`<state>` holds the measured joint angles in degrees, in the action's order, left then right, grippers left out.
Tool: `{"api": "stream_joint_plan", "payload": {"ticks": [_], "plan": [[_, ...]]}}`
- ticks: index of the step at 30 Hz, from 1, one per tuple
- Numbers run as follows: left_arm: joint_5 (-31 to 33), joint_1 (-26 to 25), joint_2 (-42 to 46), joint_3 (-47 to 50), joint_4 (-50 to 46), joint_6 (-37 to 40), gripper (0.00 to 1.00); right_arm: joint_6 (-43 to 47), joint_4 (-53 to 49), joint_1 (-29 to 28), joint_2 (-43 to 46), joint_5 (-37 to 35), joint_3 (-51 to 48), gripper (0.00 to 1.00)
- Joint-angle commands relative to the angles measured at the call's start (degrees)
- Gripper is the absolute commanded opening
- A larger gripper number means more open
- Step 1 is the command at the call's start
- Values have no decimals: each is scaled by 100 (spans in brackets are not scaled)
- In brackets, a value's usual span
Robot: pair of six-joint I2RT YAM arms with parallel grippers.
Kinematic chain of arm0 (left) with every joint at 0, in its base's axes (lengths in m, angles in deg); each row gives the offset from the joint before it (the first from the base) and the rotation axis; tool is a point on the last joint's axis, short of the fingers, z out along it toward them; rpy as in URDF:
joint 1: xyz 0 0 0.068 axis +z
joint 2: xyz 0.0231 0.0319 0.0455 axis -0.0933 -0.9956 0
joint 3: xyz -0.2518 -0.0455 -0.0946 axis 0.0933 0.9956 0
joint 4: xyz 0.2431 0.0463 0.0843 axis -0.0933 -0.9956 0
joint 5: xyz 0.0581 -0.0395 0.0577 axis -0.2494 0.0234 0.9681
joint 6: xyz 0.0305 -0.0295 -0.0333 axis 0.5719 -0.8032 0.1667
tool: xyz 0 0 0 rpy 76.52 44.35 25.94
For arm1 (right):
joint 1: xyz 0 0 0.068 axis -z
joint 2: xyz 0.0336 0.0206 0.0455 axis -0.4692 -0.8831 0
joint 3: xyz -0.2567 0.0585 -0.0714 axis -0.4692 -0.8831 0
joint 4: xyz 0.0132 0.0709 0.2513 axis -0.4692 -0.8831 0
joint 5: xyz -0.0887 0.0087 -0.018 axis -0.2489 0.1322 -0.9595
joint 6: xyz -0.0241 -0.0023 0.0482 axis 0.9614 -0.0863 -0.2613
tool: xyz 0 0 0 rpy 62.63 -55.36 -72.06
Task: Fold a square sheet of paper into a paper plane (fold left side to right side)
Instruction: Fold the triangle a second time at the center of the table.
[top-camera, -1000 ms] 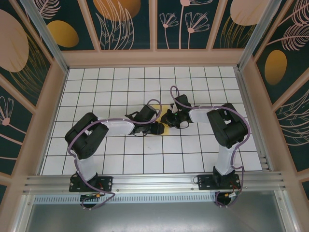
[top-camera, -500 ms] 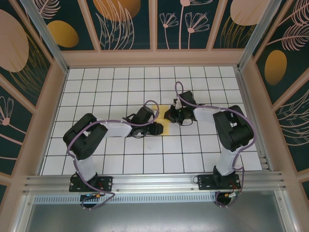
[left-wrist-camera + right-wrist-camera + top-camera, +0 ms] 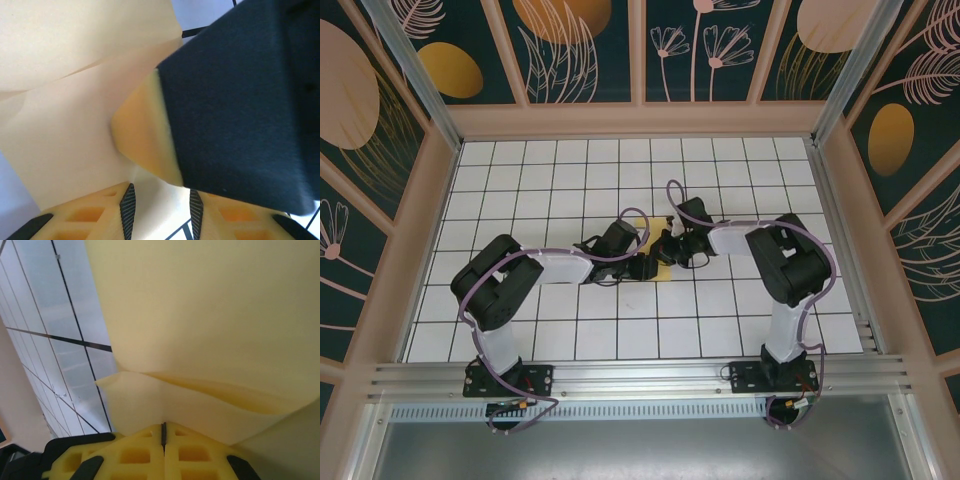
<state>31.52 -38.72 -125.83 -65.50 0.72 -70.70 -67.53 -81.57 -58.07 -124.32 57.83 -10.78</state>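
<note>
The square sheet of paper (image 3: pixel 641 222) is pale yellow and lies mid-table, mostly hidden under both grippers. In the right wrist view the sheet (image 3: pixel 200 315) is partly lifted, with a flap curling up from my right gripper (image 3: pixel 163 424), whose jaws are shut on its edge. My left gripper (image 3: pixel 160 192) is low over the sheet (image 3: pixel 75 100), its jaws apart with paper and a grid line showing between them. The right gripper's yellow finger (image 3: pixel 142 130) is directly in front of it. From above, the left gripper (image 3: pixel 646 265) and right gripper (image 3: pixel 663 250) nearly touch.
The white grid table (image 3: pixel 570 330) is boxed in by wooden-framed walls (image 3: pixel 640 120) on three sides. An aluminium rail (image 3: pixel 640 378) runs along the near edge by the arm bases. Open tiles surround the grippers.
My right gripper has moved left and a little nearer, close against the left gripper, and its jaws have closed on the paper. The left gripper has hardly moved.
</note>
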Motion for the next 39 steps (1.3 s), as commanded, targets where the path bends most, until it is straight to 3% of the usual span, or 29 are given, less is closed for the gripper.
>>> {"api": "stream_joint_plan", "payload": {"ticks": [1,11,39], "plan": [[-274,-66,-248,203,-594,-130,38,126,-244,-50,-136,-277,194,2],[-249,-66,-290,271,-620,-155,37,574,-920,84,-219,-1183,308,3],[-293,-64,-302,361,-537,-218,36,1240,-1068,1216,109,-1310,462,4]]}}
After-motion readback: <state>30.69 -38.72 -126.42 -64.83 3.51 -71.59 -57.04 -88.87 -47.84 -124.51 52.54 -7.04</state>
